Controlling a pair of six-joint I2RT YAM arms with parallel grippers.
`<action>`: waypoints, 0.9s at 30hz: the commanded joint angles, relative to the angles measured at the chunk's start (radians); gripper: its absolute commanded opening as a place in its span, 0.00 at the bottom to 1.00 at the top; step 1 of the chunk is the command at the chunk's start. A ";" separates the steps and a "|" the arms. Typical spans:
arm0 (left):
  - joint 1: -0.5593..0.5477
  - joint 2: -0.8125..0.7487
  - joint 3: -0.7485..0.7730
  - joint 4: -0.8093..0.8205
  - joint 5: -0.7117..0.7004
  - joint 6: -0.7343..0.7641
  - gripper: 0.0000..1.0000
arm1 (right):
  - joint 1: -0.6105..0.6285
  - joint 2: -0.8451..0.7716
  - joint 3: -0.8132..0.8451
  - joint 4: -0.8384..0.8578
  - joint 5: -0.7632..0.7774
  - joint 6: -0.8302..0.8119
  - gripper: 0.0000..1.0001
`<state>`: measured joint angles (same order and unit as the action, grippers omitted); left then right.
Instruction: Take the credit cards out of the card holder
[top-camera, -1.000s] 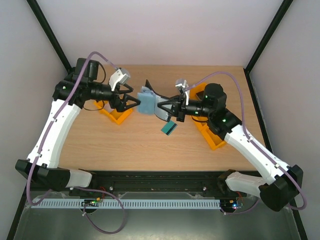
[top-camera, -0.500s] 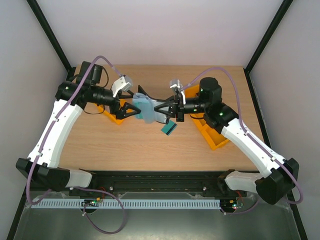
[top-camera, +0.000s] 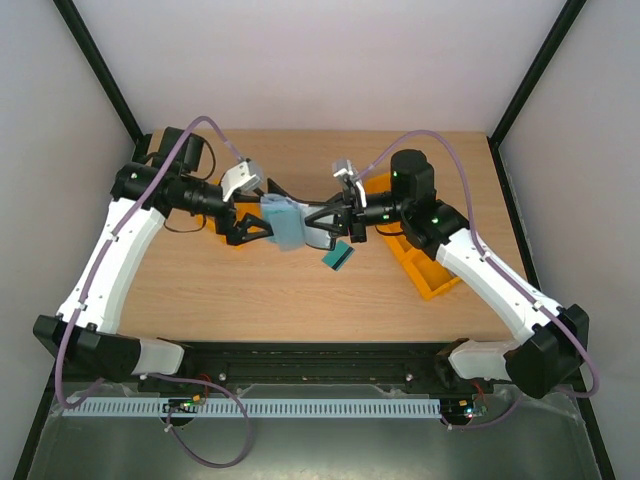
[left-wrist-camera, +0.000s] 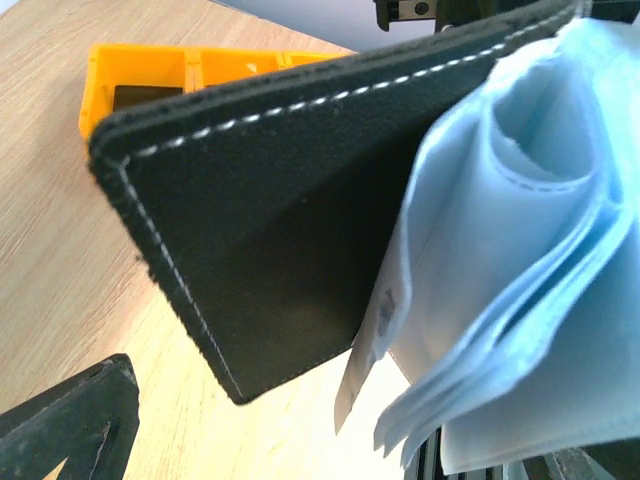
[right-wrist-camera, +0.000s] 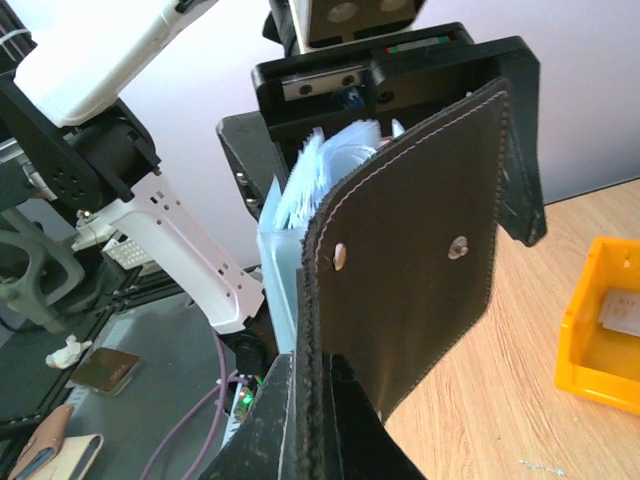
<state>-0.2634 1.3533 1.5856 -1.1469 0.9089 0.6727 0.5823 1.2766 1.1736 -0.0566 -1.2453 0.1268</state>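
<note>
The card holder (top-camera: 300, 222) hangs open above the table's middle, its black cover (left-wrist-camera: 280, 220) beside fanned pale blue sleeves (left-wrist-camera: 520, 250). My right gripper (top-camera: 322, 220) is shut on the edge of the black cover (right-wrist-camera: 420, 260), with its fingers (right-wrist-camera: 290, 430) pinching it from the right. My left gripper (top-camera: 268, 216) is open, its jaws straddling the blue sleeves (top-camera: 282, 222) from the left. One teal credit card (top-camera: 339, 257) lies on the table under the holder. A teal card shows inside the sleeves.
An orange tray (top-camera: 232, 236) sits under the left gripper and shows in the right wrist view as the orange tray (left-wrist-camera: 180, 70). A second orange tray (top-camera: 425, 270) lies beneath the right forearm. Black frame posts flank the table.
The left gripper has opened wider and come in around the blue sleeves. The right gripper has carried the holder a little to the left. The teal card has not moved.
</note>
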 joint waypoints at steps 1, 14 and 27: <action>-0.022 0.011 -0.026 0.088 0.039 -0.056 0.99 | -0.002 -0.005 0.034 0.021 -0.066 0.003 0.02; -0.123 0.054 0.016 0.105 0.122 -0.079 0.98 | -0.002 0.007 0.027 0.034 -0.115 -0.016 0.02; -0.116 0.023 0.007 -0.083 0.235 0.095 0.09 | -0.015 0.014 0.026 0.030 -0.118 -0.038 0.02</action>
<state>-0.3847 1.3998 1.5768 -1.1618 1.0836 0.7010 0.5732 1.2900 1.1736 -0.0563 -1.3331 0.1051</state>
